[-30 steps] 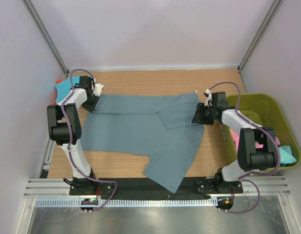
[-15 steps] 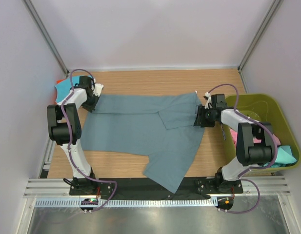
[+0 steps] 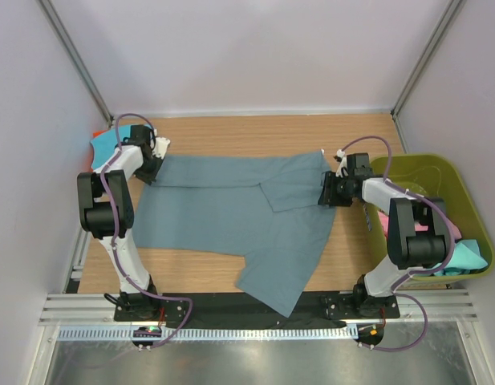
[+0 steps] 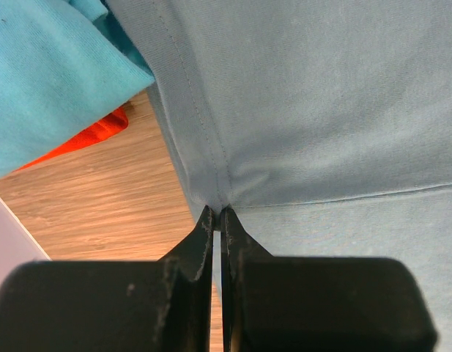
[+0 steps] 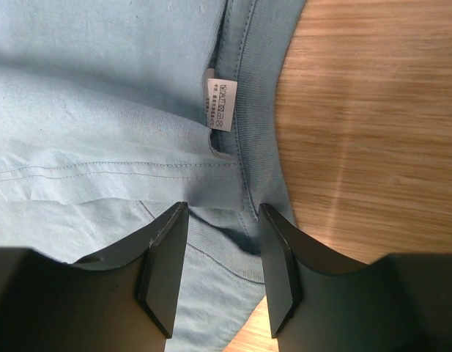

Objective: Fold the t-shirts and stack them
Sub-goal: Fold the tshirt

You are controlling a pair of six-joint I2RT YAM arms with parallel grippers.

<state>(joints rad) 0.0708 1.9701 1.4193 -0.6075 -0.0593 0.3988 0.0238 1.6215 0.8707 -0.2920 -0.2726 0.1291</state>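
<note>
**Left wrist view: my left gripper [image 4: 217,214] is clamped on the blue-grey t-shirt [image 4: 321,110]; my right gripper [image 5: 218,214] stands apart over it**

My left jaws are pressed together with barely a slit between them. They pinch the shirt right where a stitched seam meets its edge band. Just past that pinch, bare wooden table [image 4: 101,213] shows to the left. Beyond it lies a turquoise t-shirt [image 4: 50,81], with an orange t-shirt [image 4: 94,136] peeking out from under it, both close beside the blue-grey cloth.

My right jaws are apart, and I have closed on nothing. Blue-grey fabric fills the gap between my two fingers, along with the ribbed band that curves along the shirt's edge. A small white label [image 5: 220,105] sits just ahead of my fingertips, sewn beside that band. To the right of the band the tabletop is bare.

From the top camera, the blue-grey shirt is spread flat across the middle of the table, from my left gripper at the far left to my right gripper at the right. One part of it is folded back near my right jaws. Its near corner reaches over the black strip between my two bases. An olive-green basket [image 3: 440,170] stands off the right edge of the table with pink cloth [image 3: 428,236] and turquoise cloth inside.
</note>
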